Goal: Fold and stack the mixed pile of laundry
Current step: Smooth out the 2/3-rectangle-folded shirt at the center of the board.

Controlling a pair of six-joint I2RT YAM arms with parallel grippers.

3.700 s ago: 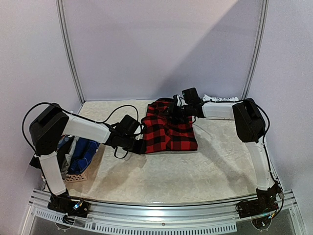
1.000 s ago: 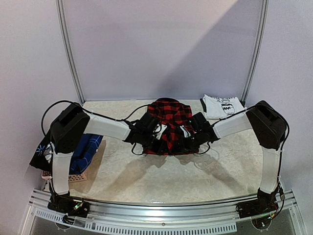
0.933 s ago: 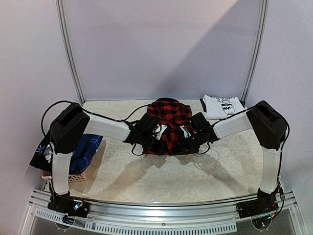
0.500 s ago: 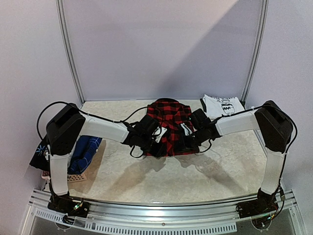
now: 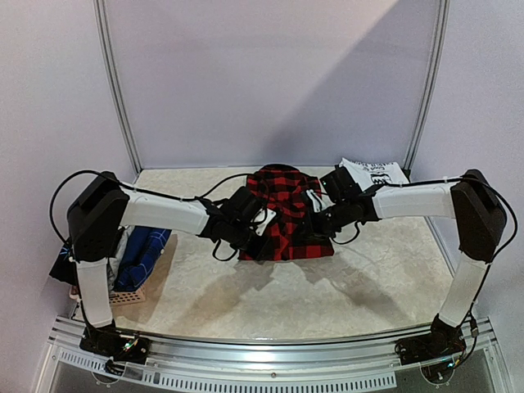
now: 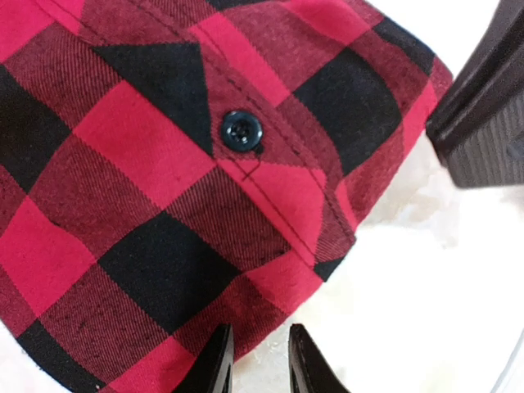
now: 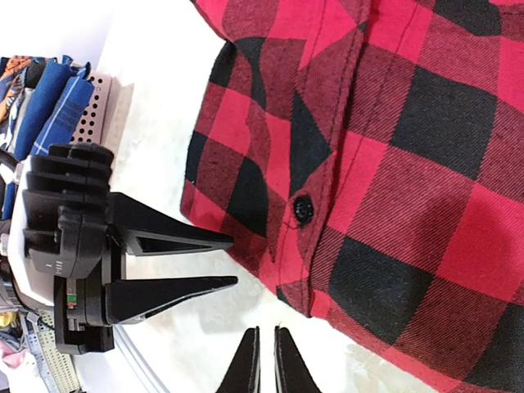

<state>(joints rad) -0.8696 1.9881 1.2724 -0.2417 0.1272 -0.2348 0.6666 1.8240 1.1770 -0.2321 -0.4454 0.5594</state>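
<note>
Red-black plaid shirt (image 5: 286, 214) lying folded on the bench (image 5: 327, 286), dark button (image 6: 241, 130) showing, left tool (image 6: 260, 364) gaping narrowly, empty, right tool (image 7: 264, 360) sitting closed.

We see bright, even light. A diagonal shadow crosses the back wall (image 5: 270, 82); soft shadows mark the bench (image 5: 246, 311). Close up, the plaid shirt (image 6: 147, 213) is sharp, the bench overexposed.

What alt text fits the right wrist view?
A red-and-black plaid shirt lies on the table, filling the right side. The left arm's fingers, open and empty, point at its buttoned edge; the right arm's fingers sit shut below. A basket of blue clothes shows top left.
</note>
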